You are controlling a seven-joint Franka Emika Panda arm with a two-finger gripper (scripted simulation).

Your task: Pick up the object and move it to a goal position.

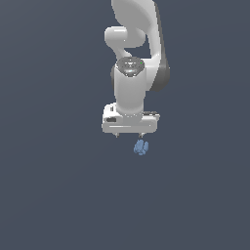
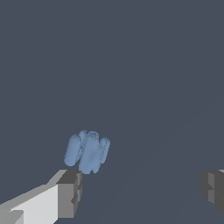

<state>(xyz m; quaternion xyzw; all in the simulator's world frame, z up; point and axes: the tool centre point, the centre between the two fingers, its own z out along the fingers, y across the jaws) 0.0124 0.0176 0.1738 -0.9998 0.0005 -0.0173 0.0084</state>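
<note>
The object is a small lumpy light-blue blob (image 1: pixel 141 147) lying on the dark grey surface, just below the white gripper hand in the exterior view and slightly toward that view's right. My gripper (image 1: pixel 129 135) hangs above it, pointing down, jaws wide apart and empty. In the wrist view the blob (image 2: pixel 87 151) lies close to one grey fingertip (image 2: pixel 70 194), outside the gap's middle; the other fingertip (image 2: pixel 213 189) is far across. The gripper's midpoint in the wrist view (image 2: pixel 142 192) is over bare surface.
A plain dark grey surface (image 1: pixel 58 195) fills both views. The white arm (image 1: pixel 132 49) rises above the hand. No goal marker shows.
</note>
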